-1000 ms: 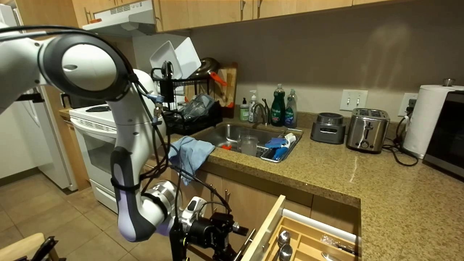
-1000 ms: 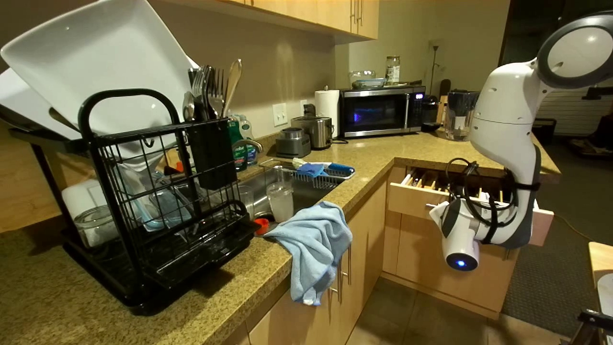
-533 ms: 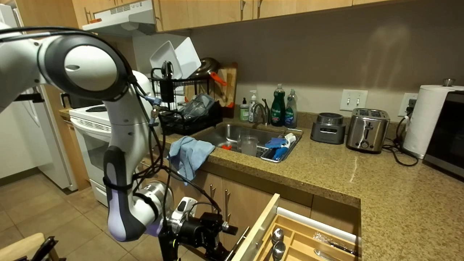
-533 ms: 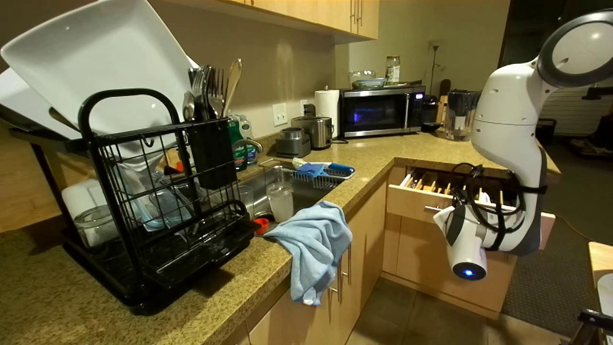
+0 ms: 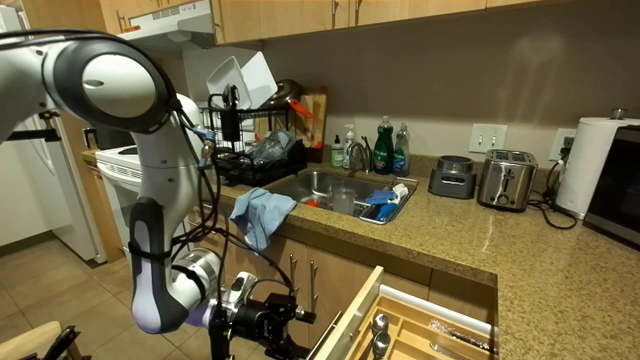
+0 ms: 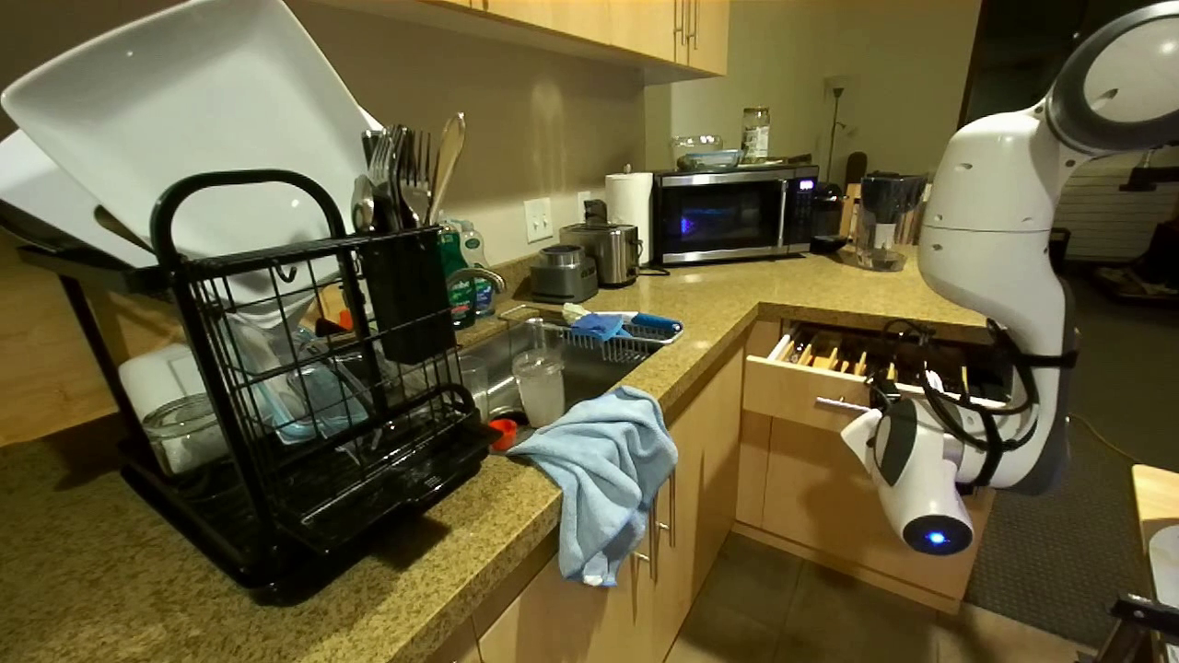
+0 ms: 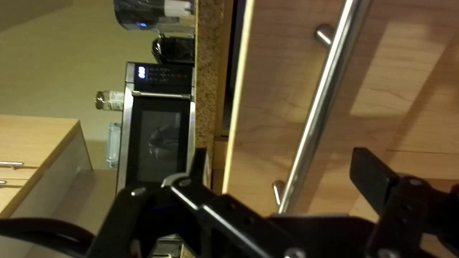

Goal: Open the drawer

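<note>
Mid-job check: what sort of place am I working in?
A kitchen, probably a home's, though an office's is possible. The sink, the toaster and the open drawer with spoons inside show it.

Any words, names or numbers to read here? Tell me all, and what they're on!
None reads clearly.
Microwave clock: digits too blurred.
Microwave buttons: too blurred.
Jar label: too blurred.
Pitcher label: too blurred.
Green bottle label: too small.
Blue bottle label: too small.
Pump bottle labels: too small.
</note>
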`<state>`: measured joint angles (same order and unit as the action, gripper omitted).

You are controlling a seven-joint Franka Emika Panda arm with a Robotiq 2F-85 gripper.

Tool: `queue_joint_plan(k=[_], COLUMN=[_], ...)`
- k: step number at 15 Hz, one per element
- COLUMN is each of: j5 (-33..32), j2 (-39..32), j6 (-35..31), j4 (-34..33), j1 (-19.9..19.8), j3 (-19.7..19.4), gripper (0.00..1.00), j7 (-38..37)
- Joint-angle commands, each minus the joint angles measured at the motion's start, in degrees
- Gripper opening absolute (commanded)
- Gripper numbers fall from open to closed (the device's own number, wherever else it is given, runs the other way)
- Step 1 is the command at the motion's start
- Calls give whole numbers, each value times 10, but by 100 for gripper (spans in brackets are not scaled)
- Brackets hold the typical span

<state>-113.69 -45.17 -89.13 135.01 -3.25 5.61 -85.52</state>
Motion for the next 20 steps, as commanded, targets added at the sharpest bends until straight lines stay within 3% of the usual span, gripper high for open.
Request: queue_joint_plan(k=[1,7,12,17,20], j5=[-70,-196,-262,-274,-267], j2=[67,170,241,272,266], j6=[-82,-280,-496,-677,-742], j4=[65,108,78,33,8], j1=[-12,-52,-108,-149,-152], j3=[1,-22,-59,-82,-93], gripper=[100,100,100,100,100], j7=[32,82,149,219,251])
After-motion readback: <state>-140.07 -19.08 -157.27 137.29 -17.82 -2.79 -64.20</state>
